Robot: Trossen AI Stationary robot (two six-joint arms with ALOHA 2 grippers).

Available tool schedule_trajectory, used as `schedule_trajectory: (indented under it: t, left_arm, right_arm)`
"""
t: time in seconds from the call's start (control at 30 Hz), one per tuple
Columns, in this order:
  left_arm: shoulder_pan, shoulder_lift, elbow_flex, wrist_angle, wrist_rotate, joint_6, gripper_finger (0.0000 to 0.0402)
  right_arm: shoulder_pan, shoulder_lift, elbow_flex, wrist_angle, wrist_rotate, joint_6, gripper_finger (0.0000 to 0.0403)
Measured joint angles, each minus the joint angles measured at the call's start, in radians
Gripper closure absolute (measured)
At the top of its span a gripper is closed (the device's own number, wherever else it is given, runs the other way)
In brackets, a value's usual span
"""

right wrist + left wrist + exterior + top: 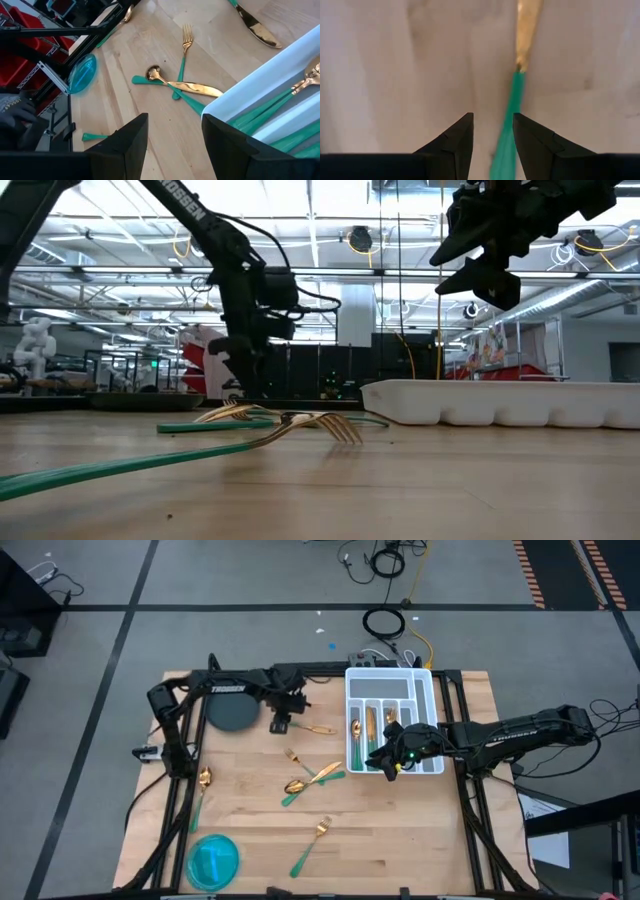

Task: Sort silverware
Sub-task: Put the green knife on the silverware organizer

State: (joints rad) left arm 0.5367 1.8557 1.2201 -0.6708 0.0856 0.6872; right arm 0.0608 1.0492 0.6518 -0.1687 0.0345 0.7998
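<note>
Between the left gripper's (492,137) open jaws lies a knife's (520,75) green handle.

This is a robotics lab or industrial workshop hall. The wooden surface (400,830) stands on a grey concrete floor (250,580) marked with dark lines, with hazard-striped tape (530,570) at the upper right of the high view. Loose cables (385,620) coil on the floor above the surface. The low view looks into a large hall with a high ceiling, bright strip lights (300,220), hanging yellow cables (440,320) and machinery (30,350) at the far left.
</note>
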Motion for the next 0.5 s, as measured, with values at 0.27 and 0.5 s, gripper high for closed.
schedule_trajectory:
  t: [0.27,0.5]
  left_arm:
    - [-0.057,0.014,0.001,-0.001,0.015,0.000,0.0257]
    - [-0.077,0.066,0.001,0.042,0.017,0.000,0.0257]
  right_arm:
    - [0.000,0.000,0.000,-0.001,0.000,-0.004,0.0225]
    - [0.000,0.000,0.000,-0.001,0.000,-0.003,0.0225]
